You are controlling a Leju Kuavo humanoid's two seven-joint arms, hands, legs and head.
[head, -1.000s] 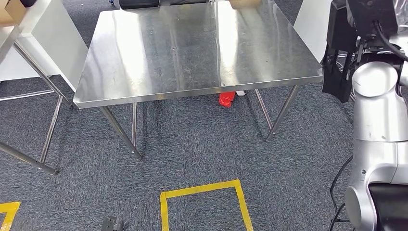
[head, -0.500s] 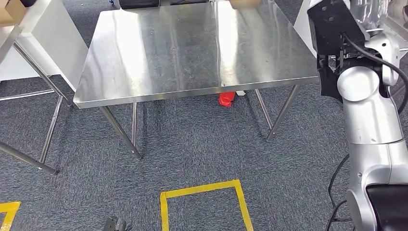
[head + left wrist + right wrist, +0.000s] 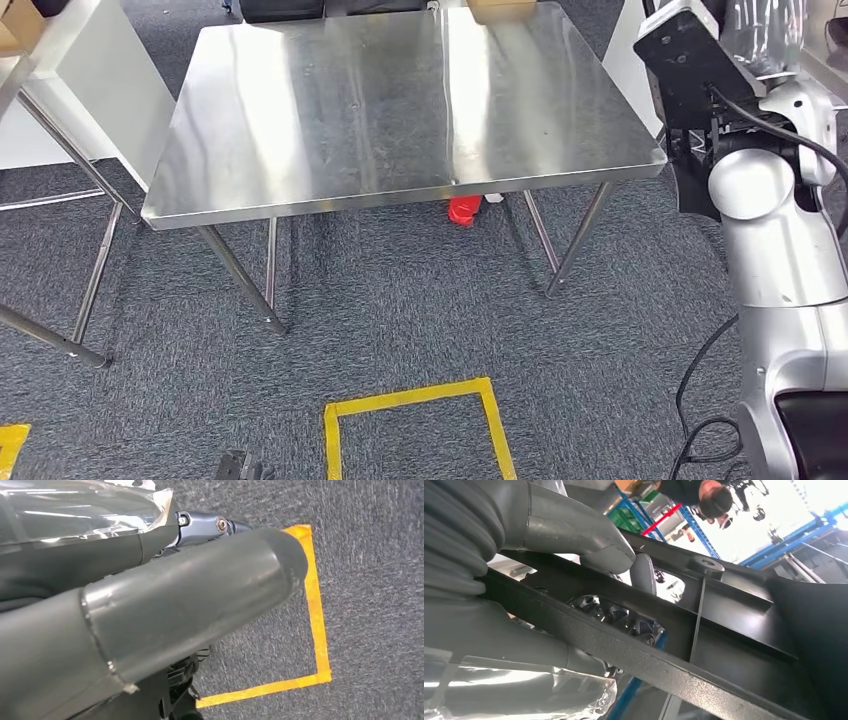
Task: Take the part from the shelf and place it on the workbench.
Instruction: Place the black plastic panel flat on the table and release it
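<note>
Grey carpet floor (image 3: pixel 400 320) fills most of the head view. On it stands a steel table (image 3: pixel 330 120), the top bare and reflective, on thin angled legs. A second metal frame with a white panel (image 3: pixel 90 80) stands just beside the table's left side.

Right arm (image 3: pixel 780 260), silver, rises along the right edge of the head view, elbow bent, forearm reaching up beside the table's right near corner. At its upper end is the part (image 3: pixel 690 60), a black flat piece with a pale edge, held off the table, near its right near corner but not over the top.

In the right wrist view the right robot hand (image 3: pixel 539 560) grips the part (image 3: pixel 704 625): the thick grey thumb lies across one face of a black ribbed bar, darker fingers (image 3: pixel 614 615) show through an opening from the other side. A person (image 3: pixel 704 495) in dark clothing stands well beyond, near blue racking.

Left robot hand (image 3: pixel 165 605) in the left wrist view: a thick dark grey thumb over the carpet, nothing visible in it; how wide the fingers stand I cannot tell.

Yellow tape square (image 3: pixel 415 425) on the floor in front of the table. A small red object (image 3: pixel 464 209) lies on the floor well behind the table's near edge. A cardboard box (image 3: pixel 500 9) sits at the table's far edge.
</note>
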